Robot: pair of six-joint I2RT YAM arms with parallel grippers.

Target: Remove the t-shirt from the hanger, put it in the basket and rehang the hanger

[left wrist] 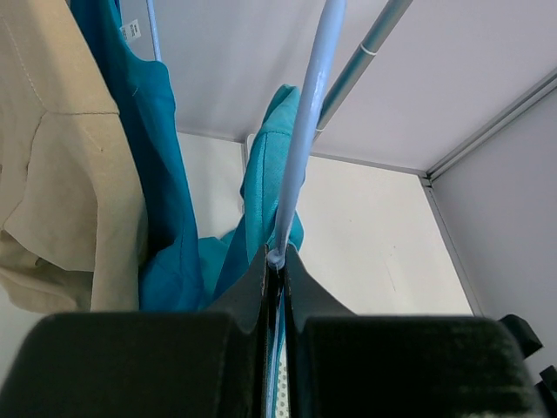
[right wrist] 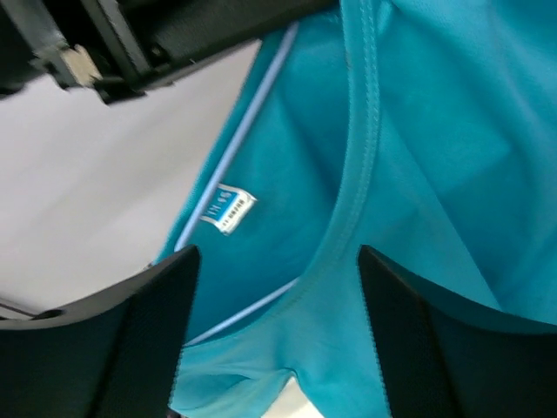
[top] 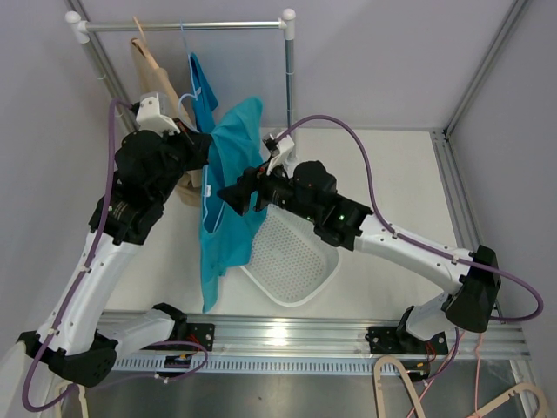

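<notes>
A: Listing the left tool (left wrist: 276, 257) first. State?
B: Fingers together, clamped on the pale blue hanger (left wrist: 306, 131) wire.
A: Right tool (right wrist: 277, 261)?
B: Fingers wide apart, with the teal t-shirt (right wrist: 418, 157) neckline between them. Contact: cannot tell.
A: T-shirt location?
B: Draped on the hanger beside a beige garment (left wrist: 61, 174). A white basket (top: 300, 270) is on the surface (top: 392, 174) nearby.

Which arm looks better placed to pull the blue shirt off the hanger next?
Right. The right tool is open and faces the collar of the t-shirt. The left tool is shut on the hanger, probably steadying it, so it is not free.
</notes>
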